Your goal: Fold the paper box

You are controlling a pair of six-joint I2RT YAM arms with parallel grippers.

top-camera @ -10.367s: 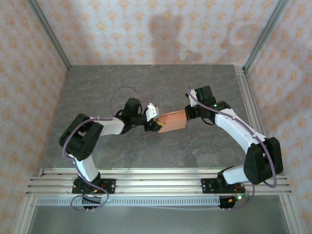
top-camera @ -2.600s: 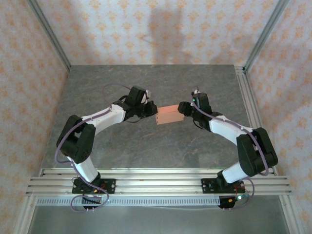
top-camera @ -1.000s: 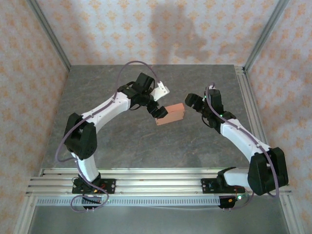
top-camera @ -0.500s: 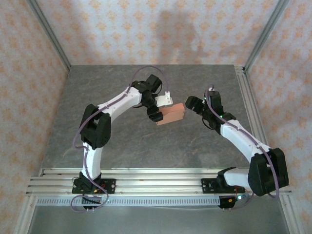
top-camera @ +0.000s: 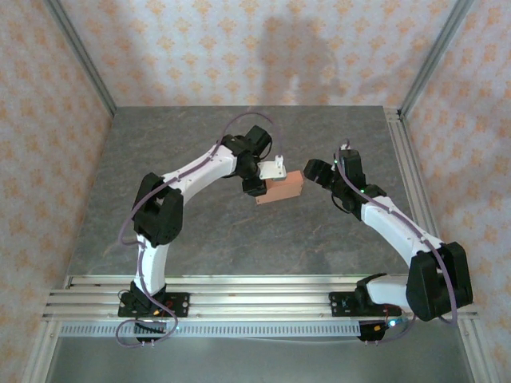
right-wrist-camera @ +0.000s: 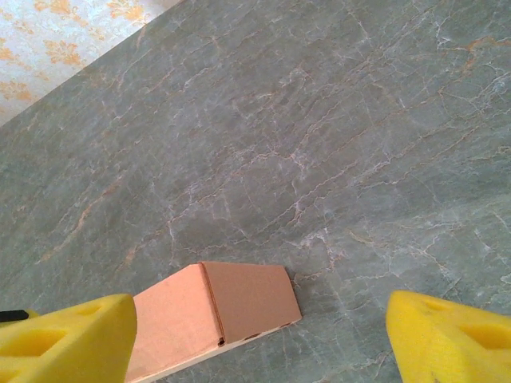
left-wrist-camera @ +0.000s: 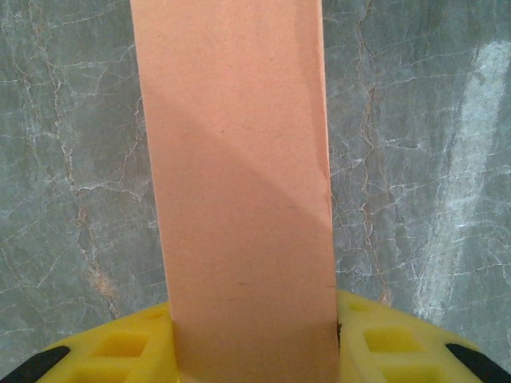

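The paper box (top-camera: 284,189), a small shallow rectangle of plain salmon-orange card already folded shut, sits near the middle of the grey, marble-veined tabletop (top-camera: 200,239), between the two arms. From the right wrist view it looks to lie on the stone with a thin shadow under its near corner, though I cannot say for sure that it is fully set down. Its lid is smooth and unprinted, with a faint crease near one long edge.

The left gripper (left-wrist-camera: 254,355) reaches over from the far left and has the box end-on between its yellow foam pads (left-wrist-camera: 120,347). One pad sits against each long side of the card, so the claw is pinching the box across its narrow width. From above, the wrist's white camera bracket (top-camera: 275,167) overhangs the box's left end.

The right gripper (top-camera: 313,169) hovers just beside the box's right end, apart from it. Its yellow fingers (right-wrist-camera: 451,331) are spread wide with nothing held between them. The box lies ahead of them, closer to the left finger.

Around the table stand pale walls (top-camera: 239,48) papered with an orange floral pattern. A ribbed aluminium rail (top-camera: 255,291) runs along the near edge, where both arm bases are bolted.
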